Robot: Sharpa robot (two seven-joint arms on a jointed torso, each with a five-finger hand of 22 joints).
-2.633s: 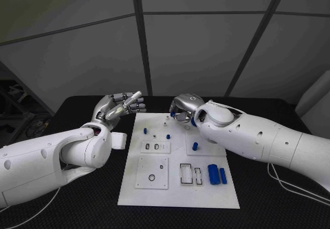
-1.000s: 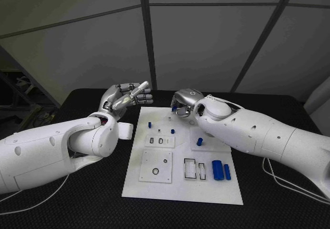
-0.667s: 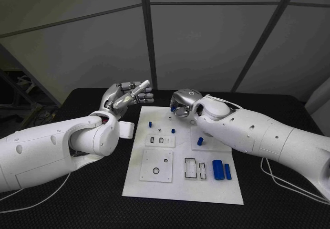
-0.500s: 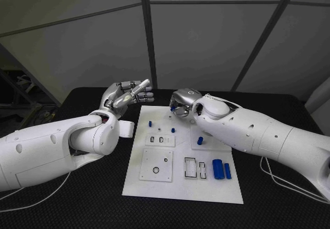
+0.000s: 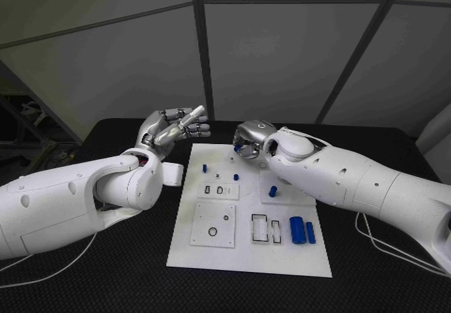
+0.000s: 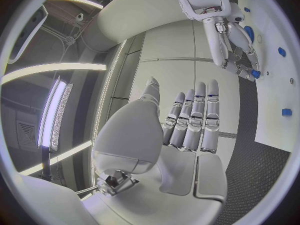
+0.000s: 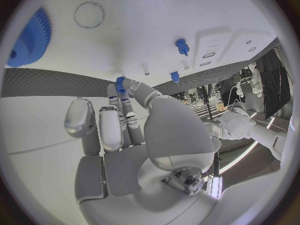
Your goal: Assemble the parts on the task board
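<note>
The white task board (image 5: 249,261) lies lengthwise in the middle of the black table. My right hand (image 5: 249,145) hovers over its far edge and pinches a small blue toothed part (image 7: 120,80) between thumb and fingertip; the left wrist view shows this part (image 6: 255,74) too. A larger blue gear (image 7: 28,37) lies on the board (image 7: 144,30) close to that hand. My left hand (image 5: 174,130) is raised off the board's far left corner, fingers (image 6: 195,116) stretched out, holding nothing. Blue pegs (image 5: 204,169) (image 5: 272,192) stand on the board, and two blue cylinders (image 5: 302,231) lie near its right edge.
White insert plates with slots and holes (image 5: 218,190) (image 5: 213,228) and two rectangular slots (image 5: 266,229) sit on the board's middle. My bulky white forearms flank the board on both sides. Black table (image 5: 94,280) surrounds it, and grey wall panels stand behind.
My left hand has risen slightly and tilted a little to the left. My right hand stays at the board's far edge with the small blue part.
</note>
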